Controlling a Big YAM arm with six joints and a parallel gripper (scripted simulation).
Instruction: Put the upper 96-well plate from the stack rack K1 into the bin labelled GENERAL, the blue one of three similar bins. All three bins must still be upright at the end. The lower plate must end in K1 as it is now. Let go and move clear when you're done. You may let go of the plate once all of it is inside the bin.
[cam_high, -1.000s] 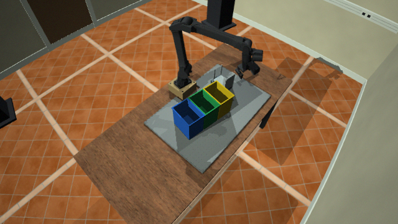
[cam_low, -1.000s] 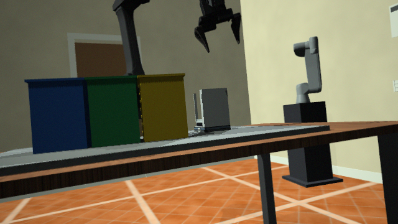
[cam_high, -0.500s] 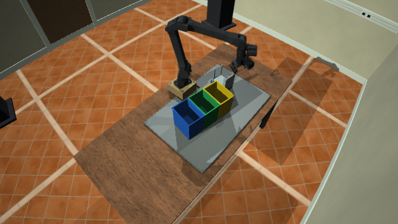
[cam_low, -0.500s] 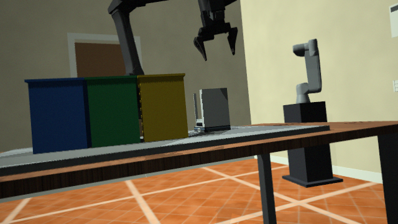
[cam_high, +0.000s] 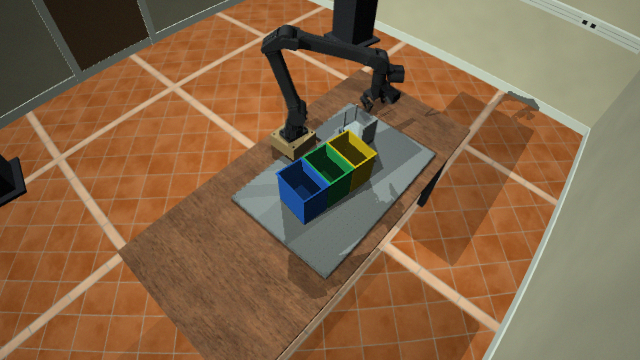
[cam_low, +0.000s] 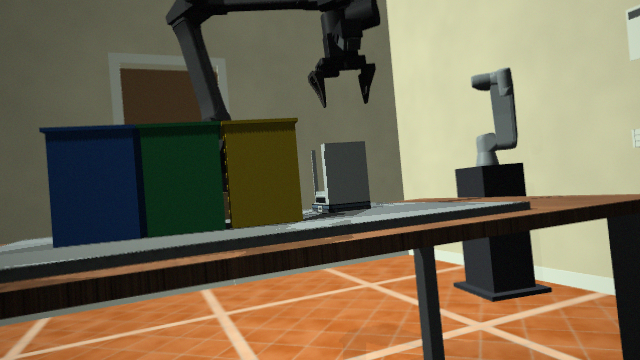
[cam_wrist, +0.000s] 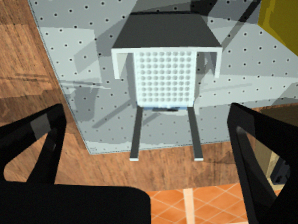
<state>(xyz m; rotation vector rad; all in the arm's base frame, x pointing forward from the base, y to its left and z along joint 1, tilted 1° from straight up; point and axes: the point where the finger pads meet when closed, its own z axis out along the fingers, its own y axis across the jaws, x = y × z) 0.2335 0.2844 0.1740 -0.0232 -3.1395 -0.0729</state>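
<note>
The stack rack K1 (cam_high: 361, 125) stands on the grey mat beyond the yellow bin; it also shows in the exterior view (cam_low: 342, 175). In the wrist view the rack (cam_wrist: 166, 63) lies below me, with the white upper 96-well plate (cam_wrist: 165, 78) seen from above. The lower plate shows only as a thin edge near the rack's base (cam_low: 324, 207). My gripper (cam_high: 378, 101) hangs open and empty well above the rack, also in the exterior view (cam_low: 342, 85); its fingers frame the wrist view (cam_wrist: 149, 143). The blue bin (cam_high: 302, 189) stands upright at the near end of the row.
The green bin (cam_high: 330, 170) and yellow bin (cam_high: 354, 156) stand upright, touching in a row with the blue one. The yellow bin is close to the rack. The arm's base (cam_high: 293, 142) sits at the mat's left edge. The table's far edge lies just behind the rack.
</note>
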